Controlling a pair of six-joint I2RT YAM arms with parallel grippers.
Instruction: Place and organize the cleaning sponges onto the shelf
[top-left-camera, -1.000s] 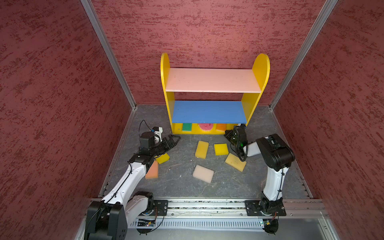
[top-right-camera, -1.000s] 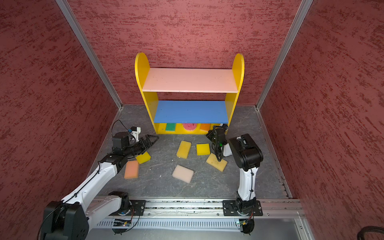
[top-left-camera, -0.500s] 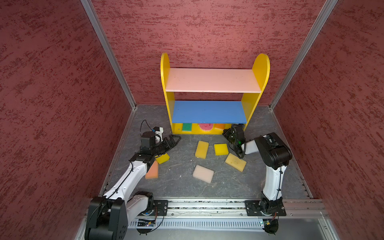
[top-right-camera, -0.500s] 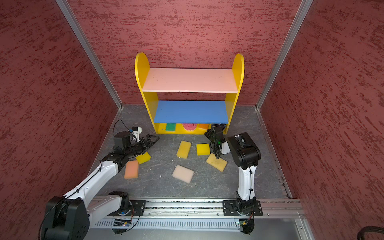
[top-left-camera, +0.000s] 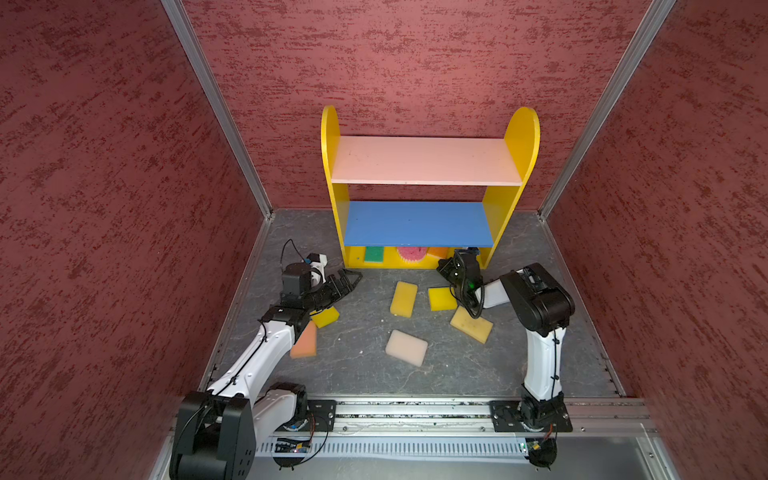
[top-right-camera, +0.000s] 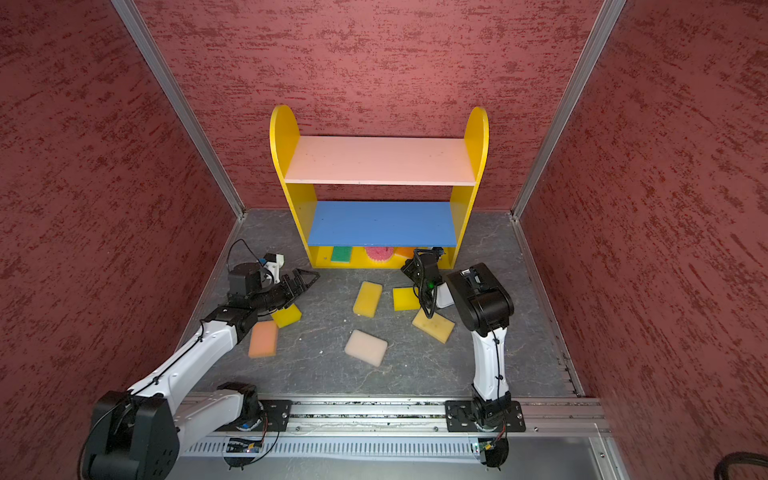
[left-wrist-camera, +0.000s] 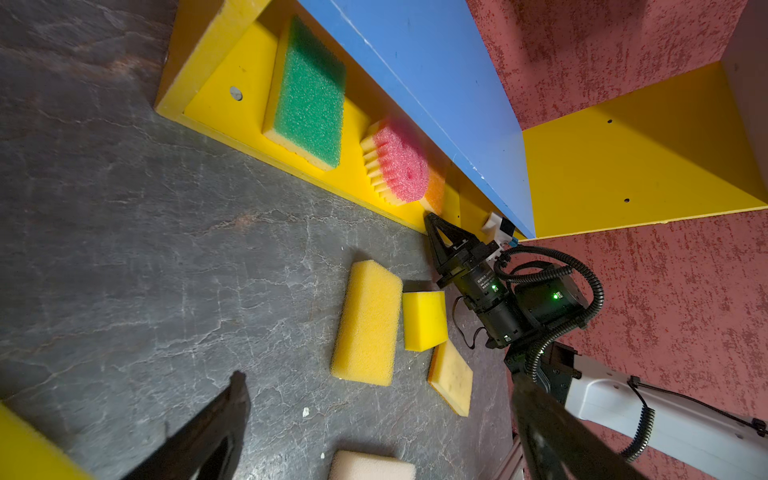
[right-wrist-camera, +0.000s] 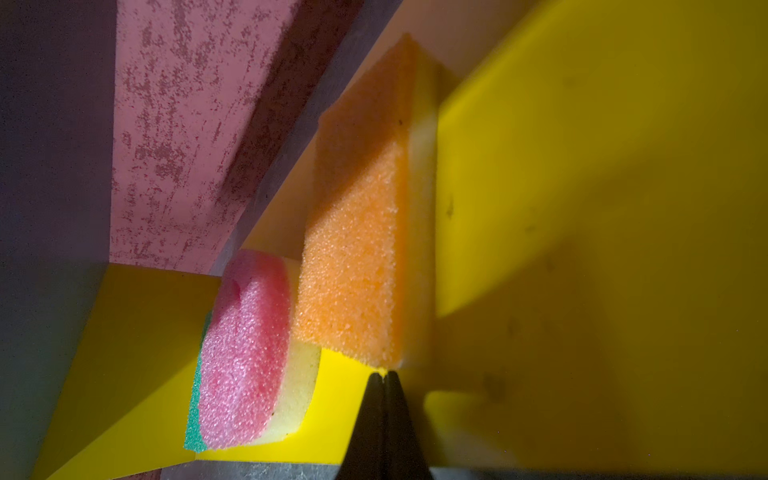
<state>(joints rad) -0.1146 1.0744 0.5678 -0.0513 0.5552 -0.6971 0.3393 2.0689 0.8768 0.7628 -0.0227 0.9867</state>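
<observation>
Right wrist view: R gripper (right-wrist-camera: 384, 378) shut, holding nothing, tips at lower centre of frame. Tips touching or just short of near end of orange sponge (right-wrist-camera: 353, 257); can't tell which. Sponge lies on shelf (right-wrist-camera: 582, 187) bottom board, long axis running from tips toward upper centre, i.e. into shelf depth. Pink sponge (right-wrist-camera: 245, 353) just beside it, lower left. Judged: nudge across that axis. L gripper (top-left-camera: 352, 277) wide, empty, left of centre. Golden sponge (top-left-camera: 404, 298) + five others loose on surface (top-left-camera: 361, 374).

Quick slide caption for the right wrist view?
Shut right gripper at the orange sponge on the shelf's yellow bottom board, beside the pink-backed round sponge.
</observation>
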